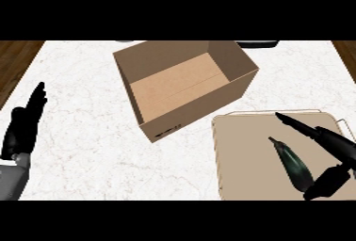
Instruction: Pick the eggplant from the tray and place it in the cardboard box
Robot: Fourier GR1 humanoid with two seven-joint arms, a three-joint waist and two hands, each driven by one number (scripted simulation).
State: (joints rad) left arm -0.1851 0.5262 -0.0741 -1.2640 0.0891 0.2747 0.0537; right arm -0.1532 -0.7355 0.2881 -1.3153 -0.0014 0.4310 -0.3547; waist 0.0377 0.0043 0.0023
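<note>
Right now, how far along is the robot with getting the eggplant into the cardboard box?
Early. Nothing is done yet: the eggplant lies on the tray, and no eggplant shows in the cardboard box. In hand: the right hand is at the eggplant, fingers and thumb either side of it, not closed. The left hand rests open at the left edge. Left: grasp, lift, carry and release.

- Left hand [20, 129]: black, slender tapered fingers, joined to a grey forearm [12, 181].
- Right hand [332, 155]: black, glossy, pointed fingers.
</note>
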